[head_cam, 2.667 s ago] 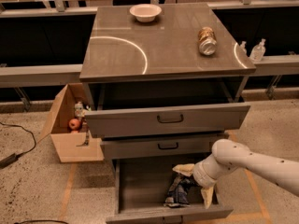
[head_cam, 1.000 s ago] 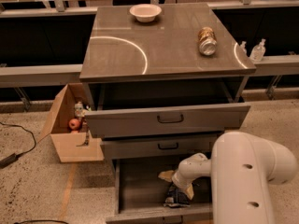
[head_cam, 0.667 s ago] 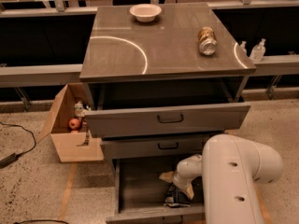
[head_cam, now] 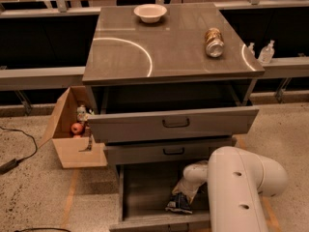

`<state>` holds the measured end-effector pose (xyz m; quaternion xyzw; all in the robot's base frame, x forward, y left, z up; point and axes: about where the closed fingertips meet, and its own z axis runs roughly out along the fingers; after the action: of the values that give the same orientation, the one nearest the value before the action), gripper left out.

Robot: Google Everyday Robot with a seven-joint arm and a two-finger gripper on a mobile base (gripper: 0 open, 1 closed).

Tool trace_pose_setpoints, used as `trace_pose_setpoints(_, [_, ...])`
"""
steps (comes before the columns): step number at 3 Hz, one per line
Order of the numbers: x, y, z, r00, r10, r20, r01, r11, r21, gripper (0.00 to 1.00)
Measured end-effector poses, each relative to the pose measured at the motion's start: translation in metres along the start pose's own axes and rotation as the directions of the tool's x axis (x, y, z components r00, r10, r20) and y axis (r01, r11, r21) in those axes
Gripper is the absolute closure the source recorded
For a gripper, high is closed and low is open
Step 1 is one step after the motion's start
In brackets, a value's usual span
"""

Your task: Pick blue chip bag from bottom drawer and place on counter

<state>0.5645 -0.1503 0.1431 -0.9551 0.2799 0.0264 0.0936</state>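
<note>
Lowered deeper into the bottom drawer [head_cam: 145,187], the gripper [head_cam: 186,190] is seen at the blue chip bag [head_cam: 178,205], its grasp undeterminable; slick foil could be dropped if pinched thinly.

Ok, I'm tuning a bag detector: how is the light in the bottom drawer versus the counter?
Camera view: the counter is evenly lit with a glossy sheen; the bottom drawer lies in shadow, so the blue chip bag reads dark; the gripper sits at the bag's top edge, and the pale arm hides the drawer's right side.
</note>
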Motion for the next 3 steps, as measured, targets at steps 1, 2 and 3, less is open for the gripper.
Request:
trace_pose_setpoints(1, [-0.004, 0.008, -0.010, 0.998, 0.036, 0.050, -0.036, 0.9993, 0.007, 0.64])
trace_pose_setpoints(2, [-0.013, 0.018, -0.048, 0.990, 0.085, 0.110, -0.090, 0.9949, 0.045, 0.88])
trace_pose_setpoints(3, [-0.021, 0.033, -0.104, 0.978, 0.144, 0.151, -0.159, 0.9830, 0.091, 1.00])
